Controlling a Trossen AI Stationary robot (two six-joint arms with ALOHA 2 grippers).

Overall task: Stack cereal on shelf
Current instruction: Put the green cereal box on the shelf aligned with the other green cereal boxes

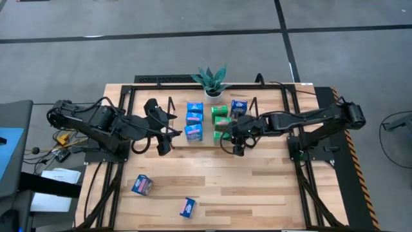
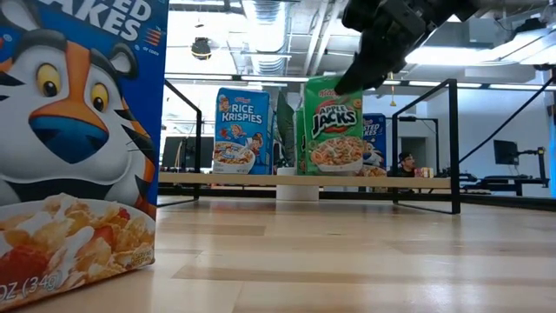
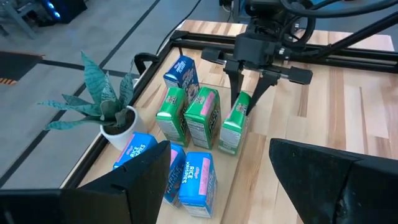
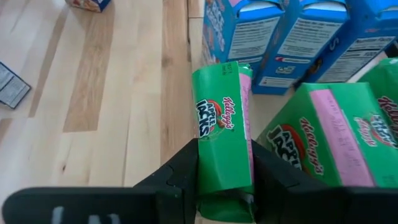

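Note:
On the shelf [image 1: 270, 106] stand several small blue cereal boxes [image 1: 194, 118] and two green ones [image 1: 220, 116], upright on their bottom ends. My right gripper [image 1: 230, 143] is at the shelf's near edge, shut on a third green box [image 3: 235, 121], next to the green pair. My left gripper [image 1: 161, 132] waits open at the shelf's left end and touches nothing. Two more blue boxes [image 1: 141, 185] [image 1: 188, 206] stand on the tabletop near the near edge. One of them fills the low view's left [image 2: 78, 139]. My right gripper pinches the green box near its top end [image 4: 224, 155] between its two fingers [image 4: 183, 171], one on each opposite side. The fingers come from above, pointing down. The box is about upright below them, its bottom end [image 2: 334, 169] down at the shelf board [image 2: 261, 180].
A potted plant [image 1: 212, 80] stands behind the shelf's far edge. Black wire uprights [image 2: 453, 143] rise at the shelf's ends. The slatted tabletop [image 1: 257, 187] lies bare right of the loose boxes. Black rails [image 1: 302, 187] run along both sides.

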